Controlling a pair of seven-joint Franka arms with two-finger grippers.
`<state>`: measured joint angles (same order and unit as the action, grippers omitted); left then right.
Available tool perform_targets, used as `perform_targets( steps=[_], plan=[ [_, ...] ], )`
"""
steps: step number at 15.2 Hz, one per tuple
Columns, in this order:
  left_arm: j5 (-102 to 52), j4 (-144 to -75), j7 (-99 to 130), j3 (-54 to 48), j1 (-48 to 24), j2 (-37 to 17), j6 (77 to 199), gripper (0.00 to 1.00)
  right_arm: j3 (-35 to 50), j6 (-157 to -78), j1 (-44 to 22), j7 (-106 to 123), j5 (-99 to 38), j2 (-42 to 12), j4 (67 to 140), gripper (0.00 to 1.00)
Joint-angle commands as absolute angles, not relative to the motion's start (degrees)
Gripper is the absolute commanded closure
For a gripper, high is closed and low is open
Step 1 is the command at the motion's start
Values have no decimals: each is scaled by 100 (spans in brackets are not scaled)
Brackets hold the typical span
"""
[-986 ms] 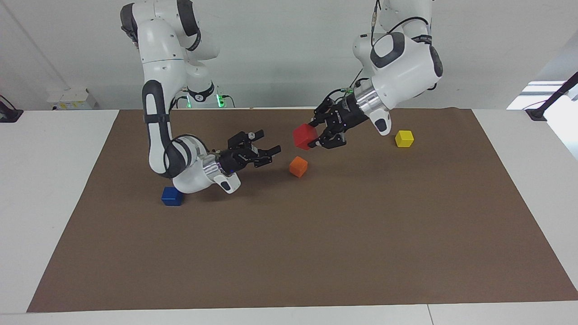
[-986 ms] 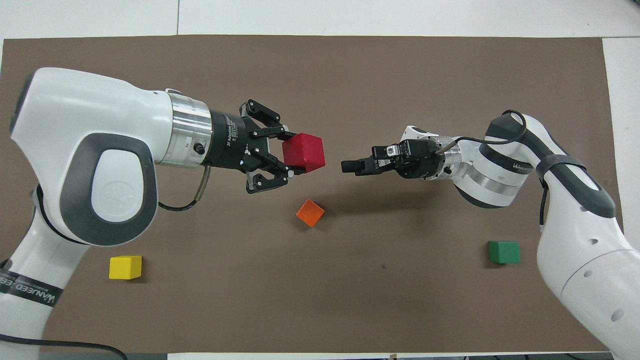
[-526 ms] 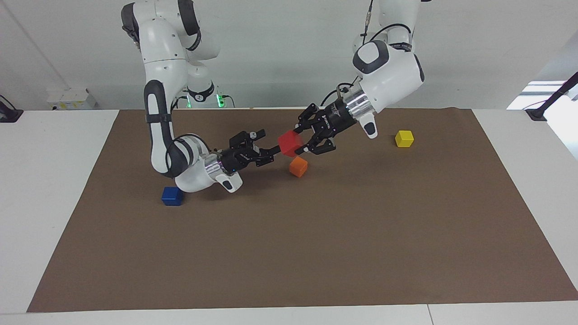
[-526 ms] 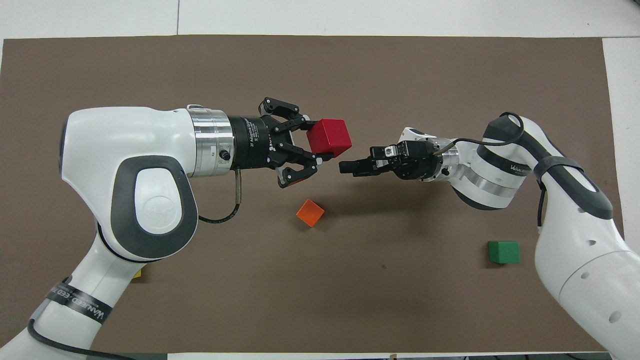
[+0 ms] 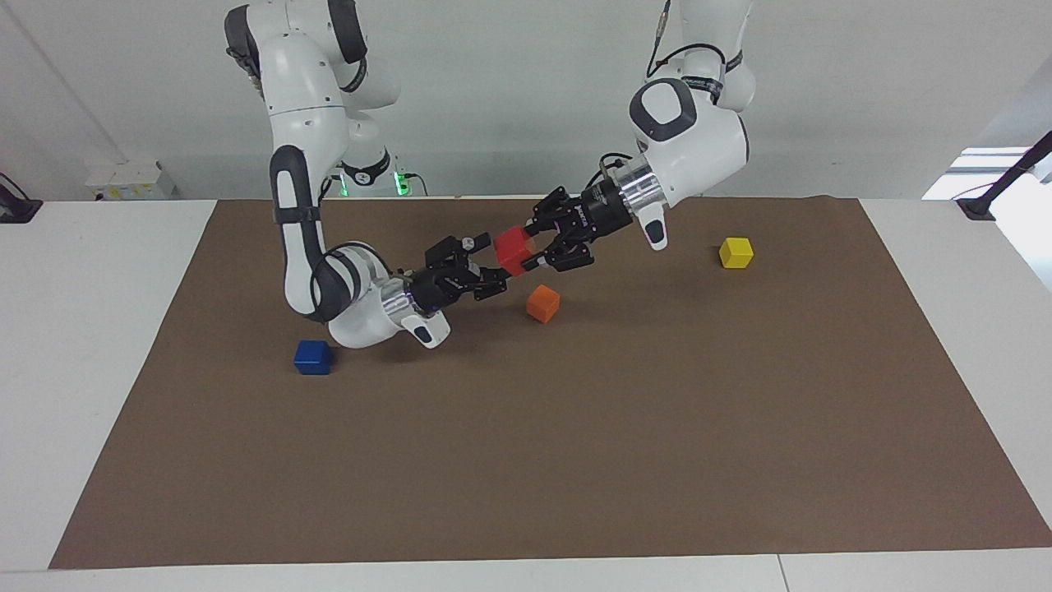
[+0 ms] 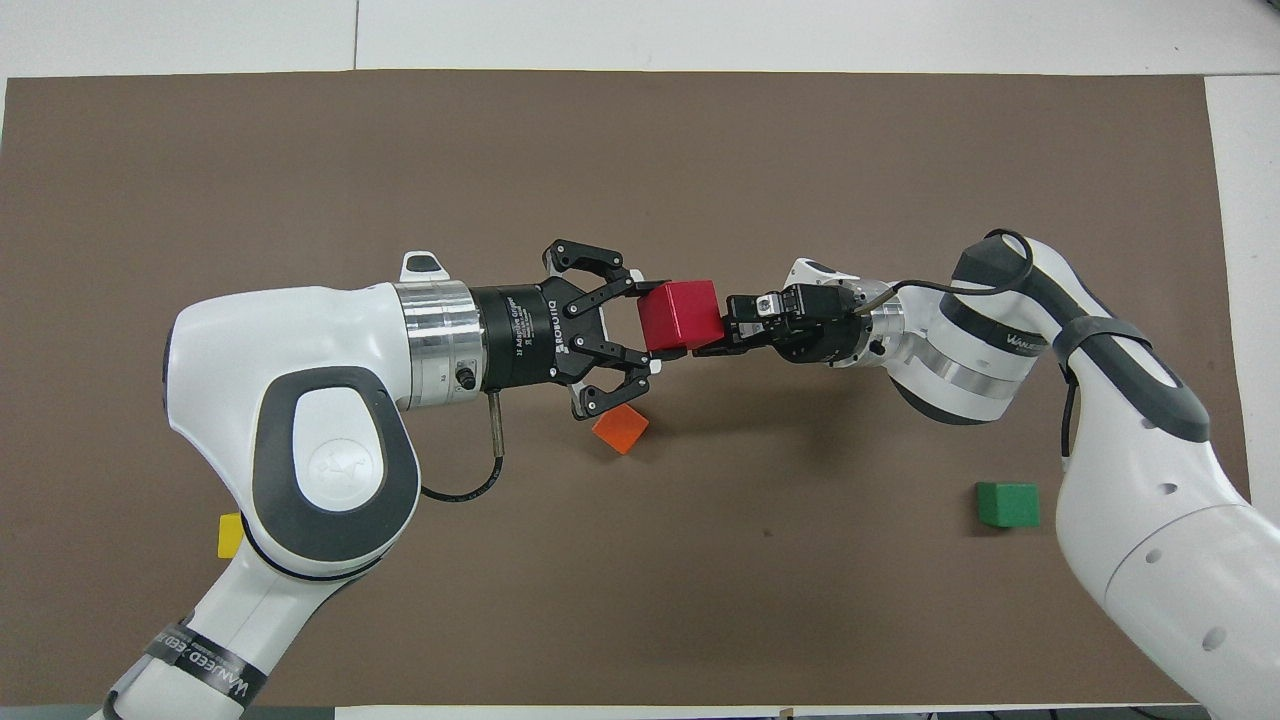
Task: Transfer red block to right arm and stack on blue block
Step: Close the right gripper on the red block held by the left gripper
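The red block (image 5: pixel 513 249) (image 6: pixel 680 313) hangs in the air over the middle of the mat, and my left gripper (image 5: pixel 528 250) (image 6: pixel 655 320) is shut on it. From the other end my right gripper (image 5: pixel 496 274) (image 6: pixel 716 326) meets it, open, its fingertips at the block's free side. I cannot tell whether they touch. The blue block (image 5: pixel 313 357) sits on the mat at the right arm's end, beside that arm's elbow. The right arm hides it in the overhead view.
An orange cube (image 5: pixel 543 303) (image 6: pixel 621 428) lies on the brown mat (image 5: pixel 575 444) just under the left gripper. A yellow cube (image 5: pixel 735 252) (image 6: pixel 230 535) sits at the left arm's end. A green cube (image 6: pixel 1008 504) lies by the right arm.
My left gripper carried the red block toward the right arm's end. My right gripper barely moved, but the gap between them has closed. Neither gripper's jaws changed.
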<state>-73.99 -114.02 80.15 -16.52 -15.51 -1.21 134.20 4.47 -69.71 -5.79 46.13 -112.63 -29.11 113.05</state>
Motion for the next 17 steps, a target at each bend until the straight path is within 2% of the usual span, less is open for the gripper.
perform_targets(
  steps=[1,7,9,10,11,12,13,14,17],
  plan=[
    [-7603,-11619,7743,-1573,-1705,61,13562,100,448,-7119,-589,4667,-11426,-2742,11505,0],
    [-7603,-11654,7734,-1573,-1705,70,13535,100,448,-7207,-685,4658,-11549,-2742,11505,0],
    [-7603,-11663,7734,-1573,-1696,70,13535,100,448,-7225,-686,4658,-11549,-2733,11505,8],
    [-7603,-11663,7734,-1573,-1696,70,13535,100,448,-7233,-686,4658,-11549,-2733,11505,17],
    [-7603,-11663,7734,-1573,-1696,70,13526,100,448,-7242,-686,4658,-11549,-2733,11505,30],
    [-7603,-11663,7734,-1573,-1696,70,13526,100,448,-7260,-686,4658,-11549,-2725,11505,50],
    [-7603,-11663,7726,-1573,-1696,70,13535,100,448,-7295,-686,4641,-11549,-2725,11505,84],
    [-7603,-11663,7726,-1573,-1696,70,13526,100,440,-7321,-686,4519,-11549,-2716,11505,100],
    [-7603,-11663,7726,-1573,-1696,70,13526,100,448,-7497,-686,4149,-11549,-2584,11505,100]
  ],
)
